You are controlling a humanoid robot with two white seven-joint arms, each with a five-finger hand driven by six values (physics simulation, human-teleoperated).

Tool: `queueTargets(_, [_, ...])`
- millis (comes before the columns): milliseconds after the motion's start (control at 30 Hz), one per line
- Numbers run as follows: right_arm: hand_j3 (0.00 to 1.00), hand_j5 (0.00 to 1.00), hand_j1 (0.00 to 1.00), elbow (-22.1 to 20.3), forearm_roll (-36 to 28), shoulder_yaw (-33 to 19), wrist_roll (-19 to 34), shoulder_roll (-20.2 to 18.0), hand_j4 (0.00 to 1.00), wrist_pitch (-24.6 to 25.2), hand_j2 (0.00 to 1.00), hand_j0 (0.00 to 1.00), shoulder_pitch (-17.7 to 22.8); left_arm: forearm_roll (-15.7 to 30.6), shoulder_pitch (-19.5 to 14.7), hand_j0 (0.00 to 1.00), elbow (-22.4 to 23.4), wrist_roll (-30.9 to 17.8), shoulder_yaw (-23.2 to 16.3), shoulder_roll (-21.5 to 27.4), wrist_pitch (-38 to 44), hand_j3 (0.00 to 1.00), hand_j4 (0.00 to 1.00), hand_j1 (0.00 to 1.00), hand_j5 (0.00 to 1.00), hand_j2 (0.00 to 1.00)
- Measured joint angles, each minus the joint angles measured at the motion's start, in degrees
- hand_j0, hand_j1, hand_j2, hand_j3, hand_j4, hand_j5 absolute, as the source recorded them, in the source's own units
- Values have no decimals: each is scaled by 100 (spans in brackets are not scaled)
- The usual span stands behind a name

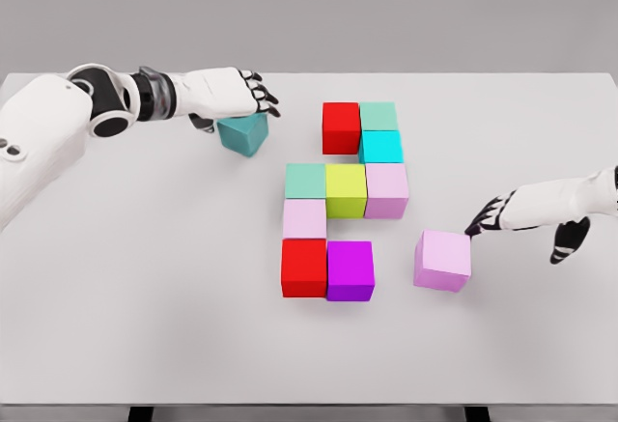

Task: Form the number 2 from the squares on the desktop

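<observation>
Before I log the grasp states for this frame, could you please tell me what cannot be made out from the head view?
- Left hand: the palm covers the top of the teal cube, hiding any grip.
- Right hand: fingertips reach the pink cube; actual contact is unclear.
- Right arm: cut off by the picture's right edge.
- Table: legs cropped at the bottom.

The upper rear part of the teal cube [242,134] is covered by the left hand [228,92], so contact between the fingers and its far faces cannot be determined. The right arm [570,202] is cut off by the right picture edge, and the left arm [43,137] by the left edge. The table [116,325] is cut off along the bottom edge, where only dark stubs of its supports are seen.
</observation>
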Motion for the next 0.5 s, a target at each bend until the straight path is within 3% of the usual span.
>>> queueTargets(300, [100,100,100,-18,-6,-7,0,111,100,0,100,100,0,70,-184,100,-77,6,68,162,0,100,100,100,100,100])
queueTargets(500, [100,100,100,32,-31,-176,0,-123,100,0,100,100,-9,73,-149,100,-122,10,304,470,0,100,100,100,100,100])
